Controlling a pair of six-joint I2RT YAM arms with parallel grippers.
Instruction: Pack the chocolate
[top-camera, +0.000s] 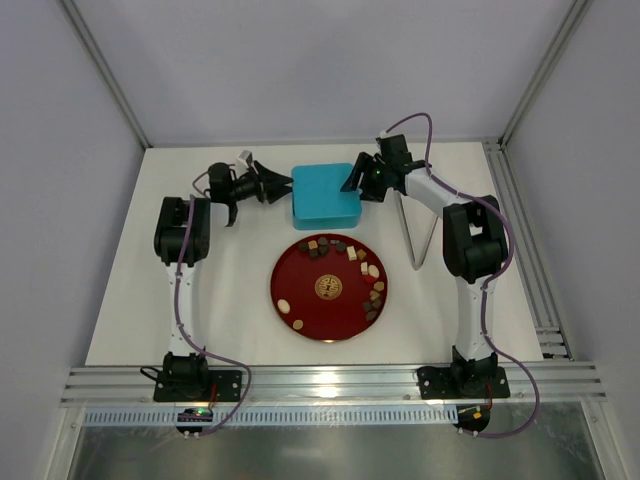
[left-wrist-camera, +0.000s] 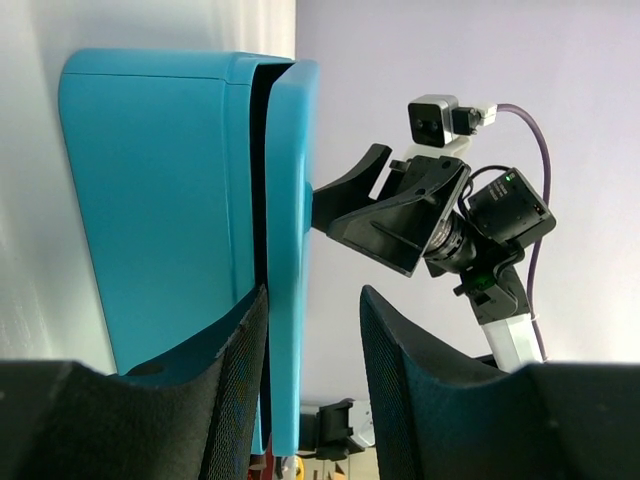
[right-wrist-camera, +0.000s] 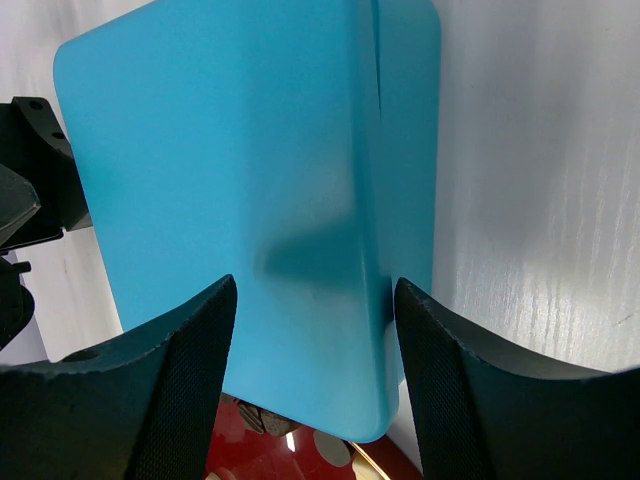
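Observation:
The chocolate (top-camera: 368, 282), several small dark, light brown and cream pieces, lies on a round red plate (top-camera: 305, 290) at mid-table. A closed-looking blue box (top-camera: 325, 195) sits just behind the plate. My left gripper (top-camera: 284, 185) is open at the box's left edge. In the left wrist view its jaws (left-wrist-camera: 313, 295) straddle the thin half of the box (left-wrist-camera: 285, 200), with a dark gap beside it. My right gripper (top-camera: 351, 180) is open at the box's right edge. In the right wrist view it (right-wrist-camera: 315, 282) straddles a box corner (right-wrist-camera: 250, 150). Chocolate (right-wrist-camera: 255, 420) shows below.
A thin bent metal wire (top-camera: 420, 235) stands right of the plate, near the right arm. Aluminium rails (top-camera: 535, 290) run along the table's right and front edges. White walls close the back and sides. The right gripper also shows in the left wrist view (left-wrist-camera: 400, 215).

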